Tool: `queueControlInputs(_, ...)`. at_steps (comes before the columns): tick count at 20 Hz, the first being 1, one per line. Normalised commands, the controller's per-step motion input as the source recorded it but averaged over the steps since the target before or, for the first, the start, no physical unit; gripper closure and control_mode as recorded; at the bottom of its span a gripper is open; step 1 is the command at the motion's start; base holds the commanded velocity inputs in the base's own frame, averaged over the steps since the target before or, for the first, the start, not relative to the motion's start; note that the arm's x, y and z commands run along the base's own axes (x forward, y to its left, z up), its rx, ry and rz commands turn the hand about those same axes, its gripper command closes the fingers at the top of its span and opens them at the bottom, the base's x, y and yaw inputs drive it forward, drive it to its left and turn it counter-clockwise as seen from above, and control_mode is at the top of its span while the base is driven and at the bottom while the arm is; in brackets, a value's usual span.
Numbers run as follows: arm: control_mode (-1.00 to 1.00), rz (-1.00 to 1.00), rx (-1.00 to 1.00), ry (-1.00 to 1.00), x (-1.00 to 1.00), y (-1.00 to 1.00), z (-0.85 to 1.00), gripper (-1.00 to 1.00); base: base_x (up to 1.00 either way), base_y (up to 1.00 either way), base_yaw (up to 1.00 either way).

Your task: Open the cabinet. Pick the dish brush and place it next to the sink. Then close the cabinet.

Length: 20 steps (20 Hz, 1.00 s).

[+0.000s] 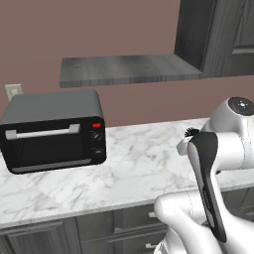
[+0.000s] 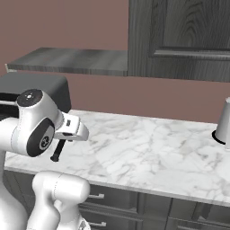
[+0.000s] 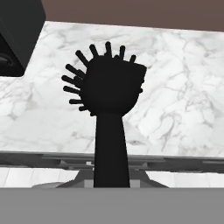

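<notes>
End effector (image 2: 63,137) clamped nearly closed on dish brush (image 3: 109,87) handle, above marble counter (image 2: 148,148)

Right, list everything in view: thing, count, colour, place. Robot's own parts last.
dish brush: one, black, held above the counter's front edge
toaster oven: one, black, on the counter at the left
counter: one, white marble, along the brown wall
cabinet: one, dark grey, on the wall at the upper right
shelf board: one, lighter grey, above the toaster oven
drawers: several, dark, silver handles, under the counter
metal container: one, silver, on the counter at the far right
wall socket: one, cream, behind the toaster oven
claw: one, white, shut on the dish brush
</notes>
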Motion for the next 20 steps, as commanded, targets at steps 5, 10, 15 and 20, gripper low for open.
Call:
queueControlInputs(5, -1.0, 0.0, 0.0, 0.0, 0.01, 0.0, 0.0, 1.0, 0.0, 0.0, 0.0)
queueControlInputs(10, -1.0, 0.0, 0.0, 0.0, 0.0, 0.0, 0.0, 1.0, 0.0, 0.0, 0.0)
queueControlInputs(15, -1.0, 0.0, 0.0, 0.0, 0.0, 0.0, 0.0, 1.0, 0.0, 0.0, 0.0)
queueControlInputs(20, -1.0, 0.0, 0.0, 0.0, 0.0, 0.0, 0.0, 1.0, 0.0, 0.0, 0.0)
